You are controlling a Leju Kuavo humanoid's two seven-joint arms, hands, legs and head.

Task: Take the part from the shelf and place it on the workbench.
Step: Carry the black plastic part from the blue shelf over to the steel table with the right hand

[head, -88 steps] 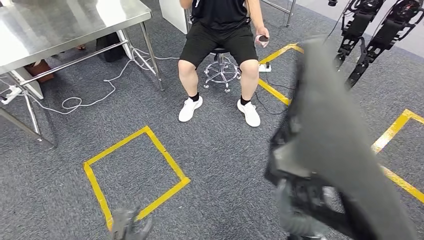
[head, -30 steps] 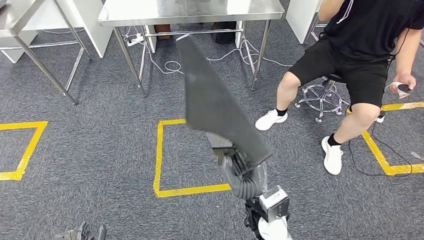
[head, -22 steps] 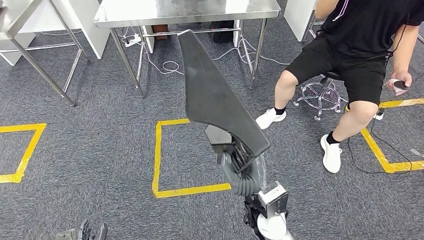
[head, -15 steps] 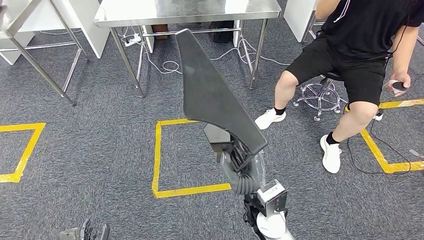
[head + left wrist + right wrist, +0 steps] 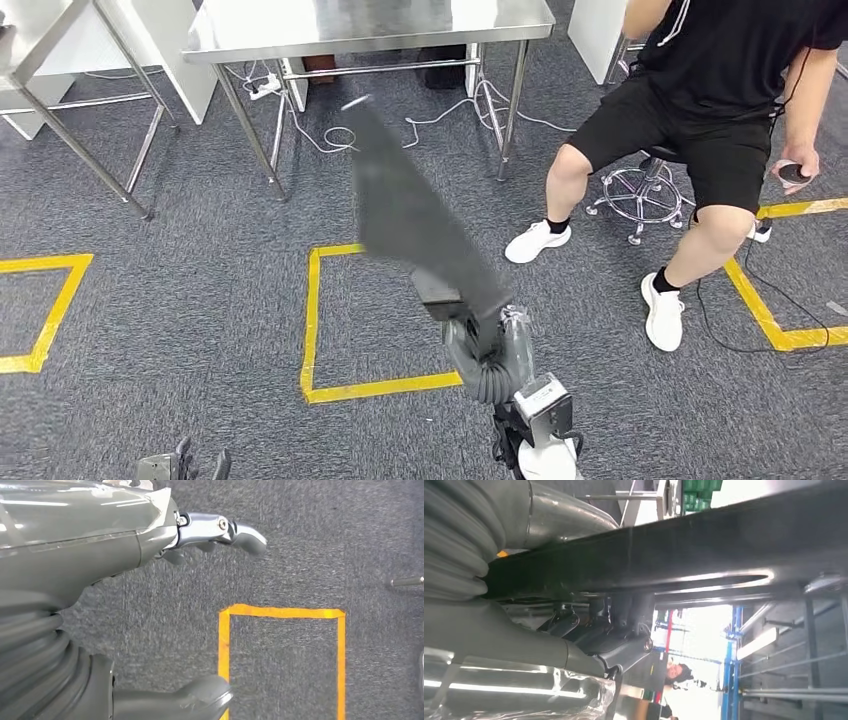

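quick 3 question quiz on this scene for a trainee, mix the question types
1. True or false: the right hand holds the dark flat part up over the carpet.
2. Multiple choice: the left hand is (a) gripping the part, (b) holding nothing, fingers apart, (c) resting on the steel workbench.
3. Short answer: what is marked on the carpet under the held part?

Key: 1 true. 2 b. 3 a yellow tape square.
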